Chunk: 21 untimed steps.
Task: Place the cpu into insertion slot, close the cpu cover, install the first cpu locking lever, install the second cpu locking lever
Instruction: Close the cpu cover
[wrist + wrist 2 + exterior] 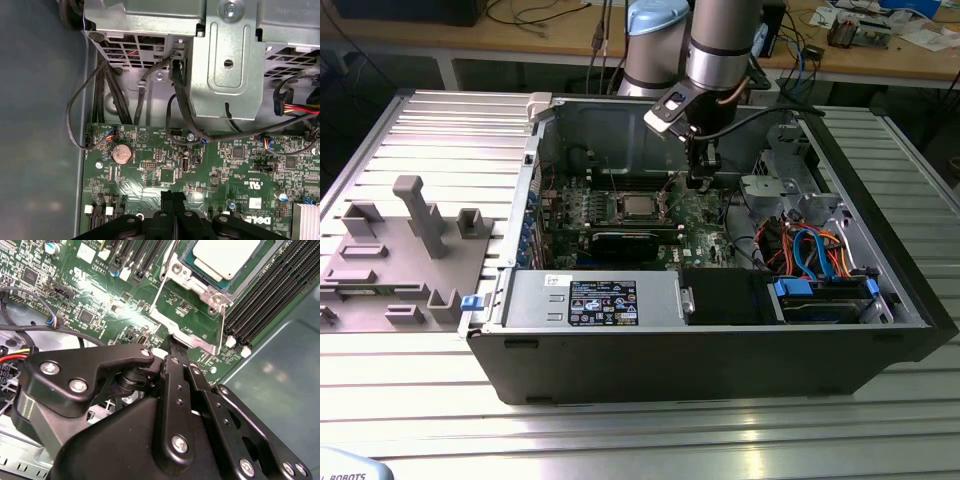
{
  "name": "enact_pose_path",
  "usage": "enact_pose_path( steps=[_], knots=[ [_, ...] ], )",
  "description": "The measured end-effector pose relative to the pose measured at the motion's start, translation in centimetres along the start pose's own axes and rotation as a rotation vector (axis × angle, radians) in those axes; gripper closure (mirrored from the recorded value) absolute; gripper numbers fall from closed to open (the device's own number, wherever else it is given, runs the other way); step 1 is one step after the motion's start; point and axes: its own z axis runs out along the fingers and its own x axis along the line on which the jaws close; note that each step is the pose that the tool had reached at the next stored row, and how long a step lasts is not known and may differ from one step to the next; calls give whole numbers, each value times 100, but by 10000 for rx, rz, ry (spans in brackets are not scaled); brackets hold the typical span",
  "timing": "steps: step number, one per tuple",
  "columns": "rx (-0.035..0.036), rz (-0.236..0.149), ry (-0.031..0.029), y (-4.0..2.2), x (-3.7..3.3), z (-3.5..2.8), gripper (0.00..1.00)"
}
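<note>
The open computer case (pixel 720 360) holds a green motherboard (pixel 200 165). It also holds a boxy grey power supply (pixel 600 300) along its near wall and a drive bay with blue cables (pixel 815 250) at its corner on the exterior view's right. The cpu (pixel 225 257), a small square chip with a pale silvery face, lies flat inside the insertion slot (pixel 197 284), a metal-rimmed recess near the middle of the board. The cpu cover (pixel 197 340), a thin silvery frame, is swung open away from the slot, and green board shows through its window.

The pincer (pixel 172 346) reaches down into the case. Its black fingers are drawn together with hardly a seam between them, and their tips are at the cover's outer edge. I cannot tell whether they touch it.

In the first wrist view, a round coin battery (pixel 120 153) sits near the board's corner. Black cables (pixel 185 115) droop from a perforated steel drive cage (pixel 235 75).

The case stands on a ribbed aluminium surface (pixel 620 430). A grey moulded fixture (pixel 410 250) with upright pegs sits near the surface's edge on the exterior view's left. A wooden bench (pixel 880 60) with loose clutter on it runs behind.
</note>
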Motion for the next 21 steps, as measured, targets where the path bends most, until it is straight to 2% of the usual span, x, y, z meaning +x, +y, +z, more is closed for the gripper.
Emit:
enact_pose_path(
  steps=[21],
  knots=[
    [-1,-1,0,-181,11,0,89]
  ],
)
